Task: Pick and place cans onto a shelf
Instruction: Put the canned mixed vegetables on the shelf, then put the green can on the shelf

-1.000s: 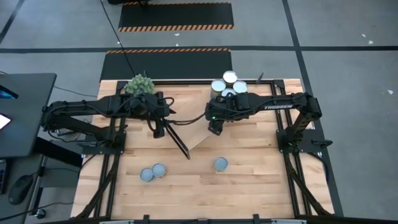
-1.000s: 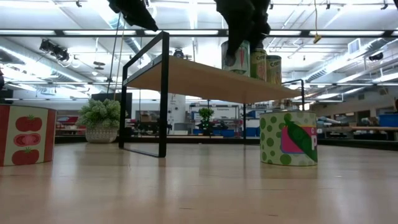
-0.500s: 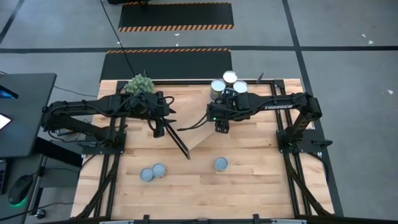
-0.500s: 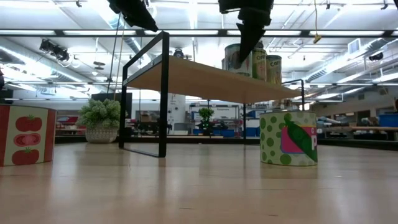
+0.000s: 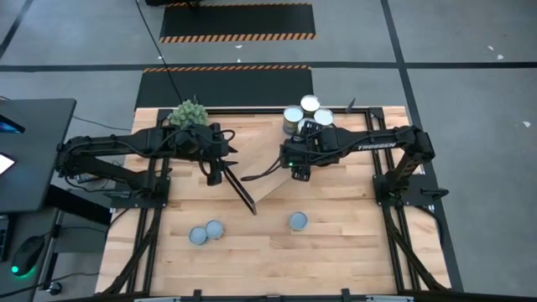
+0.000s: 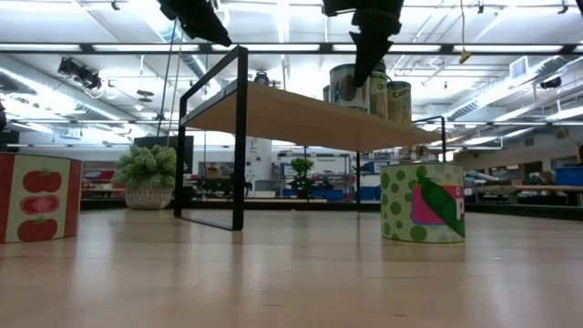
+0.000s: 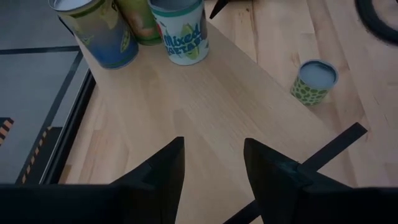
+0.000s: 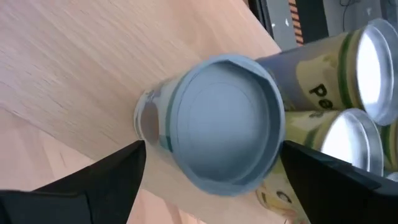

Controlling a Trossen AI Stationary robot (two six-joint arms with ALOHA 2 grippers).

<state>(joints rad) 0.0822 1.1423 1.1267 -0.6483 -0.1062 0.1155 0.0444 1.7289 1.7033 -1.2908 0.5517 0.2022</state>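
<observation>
Your right gripper (image 5: 301,170) hangs above the shelf (image 5: 264,172), just in front of the cluster of cans standing at the shelf's far end, and its fingers (image 8: 99,180) are spread wide to either side of a can with a grey-blue lid (image 8: 221,130), not touching it. That can stands upright on the light wood board, long axis vertical, lid up toward the wrist camera, and it sits on the near side of the cluster. Right behind it you have three more cans with silver tops (image 5: 311,105), also upright and packed close together. From table height the shelf cans (image 6: 349,87) stand straight on the board with the right gripper's dark fingers hanging above the nearest one. The shelf itself lies at a slant across the table, its long axis running from the near-left to the far-right, with black end frames. Your left gripper (image 5: 216,174) waits over the shelf's other end, fingers (image 7: 158,168) parted and holding nothing. Down on the tabletop (image 5: 352,243), two cans (image 5: 205,232) stand side by side near the front left, and a green spotted can (image 5: 298,221) stands alone to their right.
</observation>
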